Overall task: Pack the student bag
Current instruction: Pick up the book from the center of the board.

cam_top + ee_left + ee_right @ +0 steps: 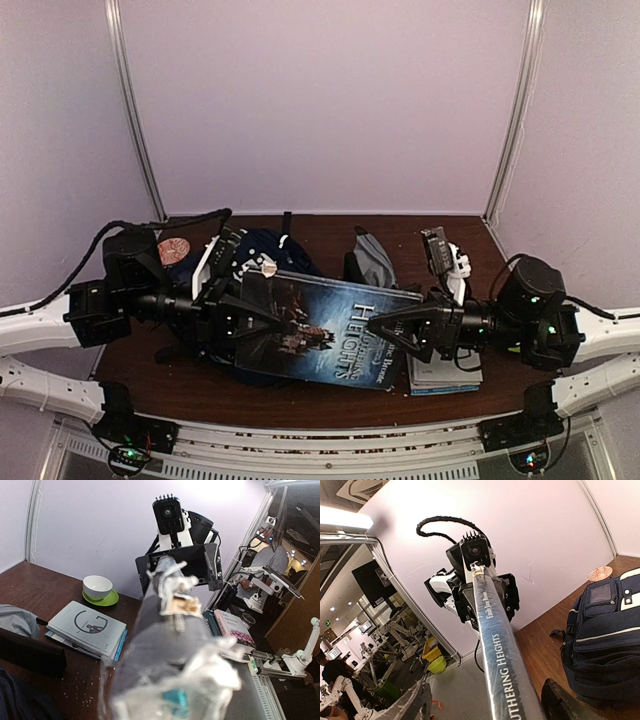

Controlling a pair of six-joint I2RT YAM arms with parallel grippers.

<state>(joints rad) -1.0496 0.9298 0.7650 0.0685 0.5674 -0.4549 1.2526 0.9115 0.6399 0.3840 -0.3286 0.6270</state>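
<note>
Surface: dark brown wooden table (pixel 300 398); room: pale lilac walls (pixel 320 100). Navy fabric backpack with white stripes (pixel 268 250) sits left of centre, behind a blue-covered book (pixel 330 330). Left gripper (pixel 248 318) clenched on book's edge. Right gripper (pixel 402 335) released, fingers straddling the spine.

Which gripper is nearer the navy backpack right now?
Left. The left gripper holds the book right beside the student bag; the right gripper sits at the book's opposite end, farther off.

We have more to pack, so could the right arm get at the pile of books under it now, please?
Probably not yet: the right hand is open around one end of the big book; the left hand grips the other.
</note>
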